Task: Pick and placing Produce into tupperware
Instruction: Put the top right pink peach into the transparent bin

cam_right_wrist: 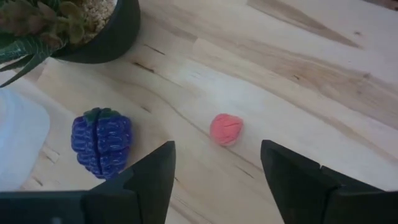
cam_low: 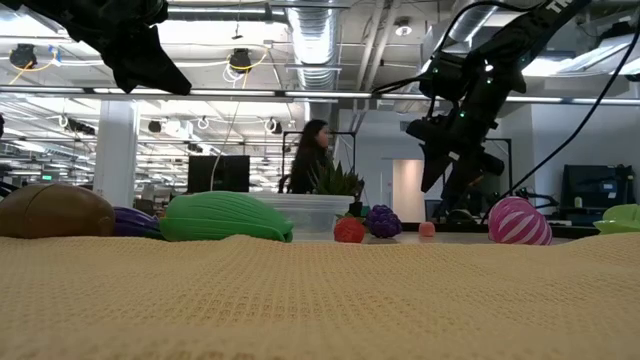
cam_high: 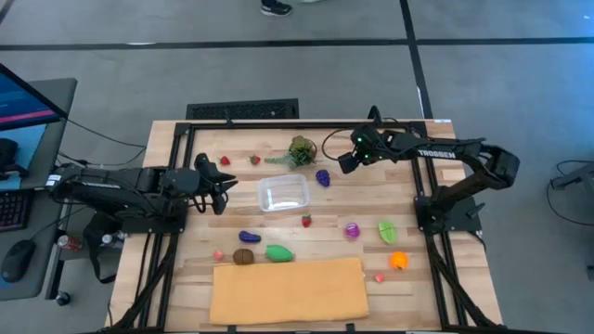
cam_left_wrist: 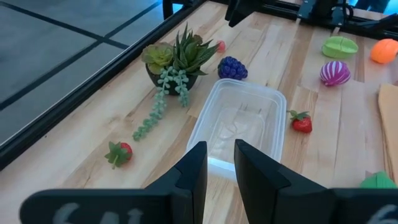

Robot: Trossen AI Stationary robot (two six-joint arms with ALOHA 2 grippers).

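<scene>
On the wooden bench (cam_high: 390, 199), the right hand (cam_right_wrist: 217, 165) hangs open over a pink piece (cam_right_wrist: 226, 129); it could roll away if bumped.

Two matte-black jointed arms, the left arm (cam_high: 121, 190) at centre left and the right arm (cam_high: 455, 158) at upper right. The right arm carries white "TROSSEN" lettering, black cables and a small green light.

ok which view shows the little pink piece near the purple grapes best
The right wrist view: the pink piece lies large on bare wood ahead of the open right gripper, beside the grapes. The low view shows a small distant blob; the left wrist view only a sliver behind the plant; the high view hides it.
</scene>
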